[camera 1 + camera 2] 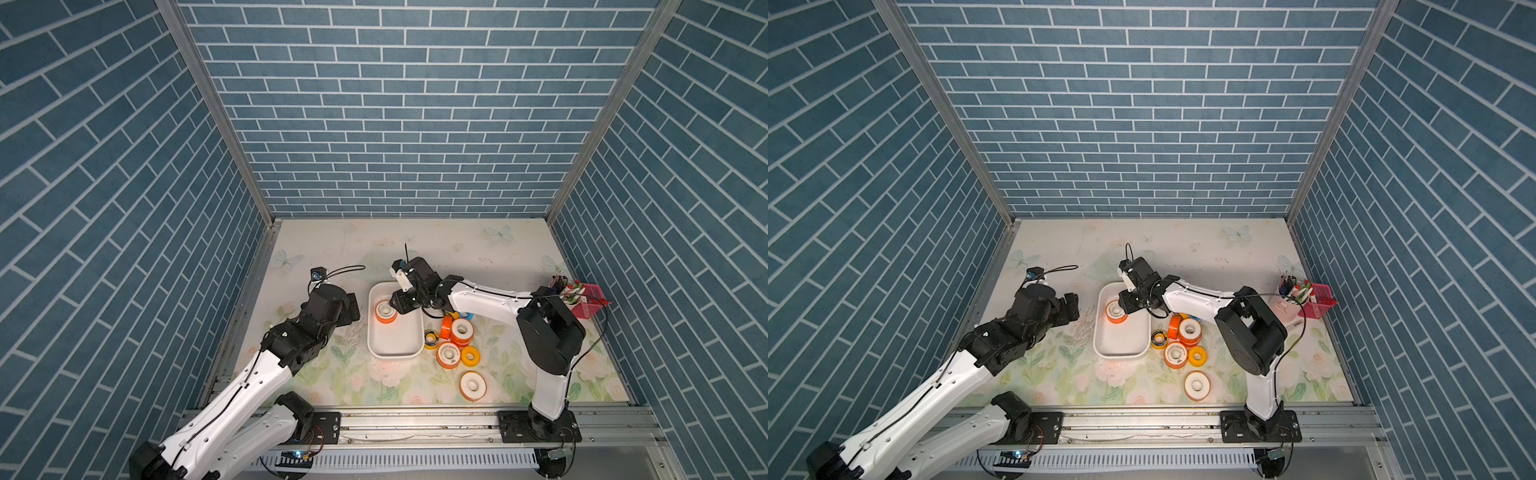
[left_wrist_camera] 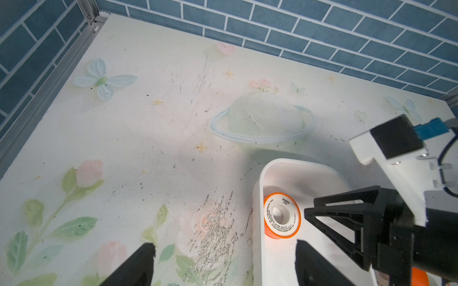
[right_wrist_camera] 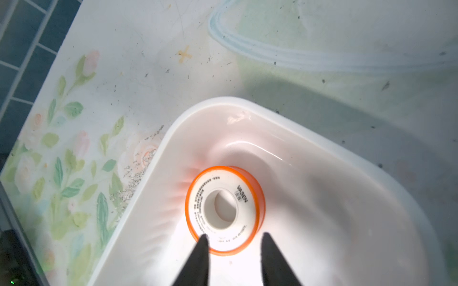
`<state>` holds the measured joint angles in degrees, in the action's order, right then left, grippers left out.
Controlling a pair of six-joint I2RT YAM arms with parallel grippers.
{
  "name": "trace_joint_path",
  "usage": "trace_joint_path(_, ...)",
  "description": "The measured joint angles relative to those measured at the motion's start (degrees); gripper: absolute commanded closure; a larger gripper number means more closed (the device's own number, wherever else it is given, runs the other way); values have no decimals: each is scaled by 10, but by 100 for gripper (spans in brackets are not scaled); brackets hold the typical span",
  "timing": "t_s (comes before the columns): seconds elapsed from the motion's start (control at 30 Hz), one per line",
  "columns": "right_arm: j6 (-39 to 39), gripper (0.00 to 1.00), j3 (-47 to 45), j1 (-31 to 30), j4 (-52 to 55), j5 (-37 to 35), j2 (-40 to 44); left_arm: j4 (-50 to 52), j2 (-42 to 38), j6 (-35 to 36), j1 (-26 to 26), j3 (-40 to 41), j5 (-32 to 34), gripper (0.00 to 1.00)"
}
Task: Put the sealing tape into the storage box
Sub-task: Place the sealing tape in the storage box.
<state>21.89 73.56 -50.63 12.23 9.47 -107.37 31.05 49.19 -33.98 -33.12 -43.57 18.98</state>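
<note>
Orange-rimmed sealing tape roll [image 3: 198,205] lies flat on the floor of the storage box [image 3: 334,210], just ahead of the right tool [image 3: 235,237], whose jaws stand parted and grasp nothing. The left tool [image 2: 224,247] hangs released alongside the box. Judged step: one roll deposited. The other rolls [image 1: 449,353] lie on the worktop [image 1: 457,249] behind the right tool, outside the box wall. Next move calls for clearing the rim, then centring parted jaws over one roll.
</note>
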Motion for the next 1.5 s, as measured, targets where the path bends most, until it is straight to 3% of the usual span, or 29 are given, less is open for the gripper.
trace_joint_path(0.1,-12,88,-3,-10,17,-8,5,0,0,0,2,0,-2,11)
trace_joint_path(0.23,-18,90,-3,-31,40,-20,3,0,-1,1,5,0,-3,11)
trace_joint_path(1.2,-18,85,42,-49,42,-50,-80,0,-1,2,9,0,-9,10)
trace_joint_path(1.33,-23,82,18,-49,26,-44,-47,0,-1,2,9,0,-9,10)
trace_joint_path(1.5,-28,81,-44,-38,-6,-43,78,-1,-1,5,9,0,-14,10)
